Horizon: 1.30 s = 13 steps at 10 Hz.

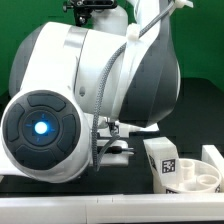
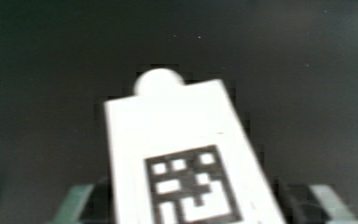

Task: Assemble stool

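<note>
Black surface [image 2: 51,80] lies behind a white tagged leg [image 2: 179,150] flanked by my fingers [image 2: 91,206]; whether they pinch it I cannot tell. Seat disc [image 1: 195,181] rests at the exterior view's right.

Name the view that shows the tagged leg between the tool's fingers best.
The wrist view: the leg fills the lower middle of the frame, rounded peg and tag clear, between the fingers of the tool. In the exterior view the arm hides the tool; a tagged white block beside the seat disc may or may not be it.
</note>
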### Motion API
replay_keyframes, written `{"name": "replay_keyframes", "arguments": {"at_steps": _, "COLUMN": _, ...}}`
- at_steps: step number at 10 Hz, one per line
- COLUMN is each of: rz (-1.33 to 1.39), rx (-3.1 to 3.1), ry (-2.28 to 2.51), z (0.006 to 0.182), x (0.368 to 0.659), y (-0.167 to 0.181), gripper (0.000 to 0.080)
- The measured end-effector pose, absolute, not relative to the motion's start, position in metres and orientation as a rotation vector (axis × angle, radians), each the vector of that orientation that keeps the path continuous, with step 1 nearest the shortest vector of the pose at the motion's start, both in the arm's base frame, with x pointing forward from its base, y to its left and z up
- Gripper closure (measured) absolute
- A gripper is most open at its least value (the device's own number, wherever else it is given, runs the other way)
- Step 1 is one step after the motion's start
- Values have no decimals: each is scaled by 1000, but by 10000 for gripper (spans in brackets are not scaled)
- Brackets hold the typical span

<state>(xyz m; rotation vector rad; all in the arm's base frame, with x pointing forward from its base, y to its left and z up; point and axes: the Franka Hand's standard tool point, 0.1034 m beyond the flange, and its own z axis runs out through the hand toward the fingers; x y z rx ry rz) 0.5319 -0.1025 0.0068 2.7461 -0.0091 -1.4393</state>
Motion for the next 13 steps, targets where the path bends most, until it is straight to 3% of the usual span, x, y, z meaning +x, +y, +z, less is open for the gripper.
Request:
{"name": "replay_keyframes", "arguments": {"at_steps": 1, "rz": -1439, "rx": 2746, "ry": -10, "z": 7, "x": 532, "y": -103, "gripper": 481}}
{"name": "replay_keyframes", "arguments": {"at_steps": 2, "rz": -1436, "rx": 2748, "ry": -10, "z": 8, "x": 533, "y": -103, "gripper": 481}}
{"name": "replay_keyframes", "arguments": {"at_steps": 3, "rz": -1402, "rx": 2768, "ry": 5, "z": 23, "x": 541, "y": -104, "gripper": 481}}
{"name": "replay_keyframes", "arguments": {"at_steps": 6, "rz": -1138, "rx": 2917, "ry": 52, "z": 107, "x": 564, "y": -92, "gripper": 481}}
{"name": "replay_keyframes", "arguments": {"at_steps": 7, "rz": -1014, "rx": 2960, "ry": 73, "z": 119, "x": 564, "y": -85, "gripper": 479}}
{"name": "replay_keyframes", "arguments": {"at_steps": 10, "rz": -702, "rx": 3035, "ry": 87, "z": 119, "x": 575, "y": -87, "gripper": 479}}
{"name": "replay_keyframes", "arguments": {"at_steps": 13, "rz": -318, "rx": 3085, "ry": 15, "z": 162, "x": 608, "y": -13, "gripper": 479}}
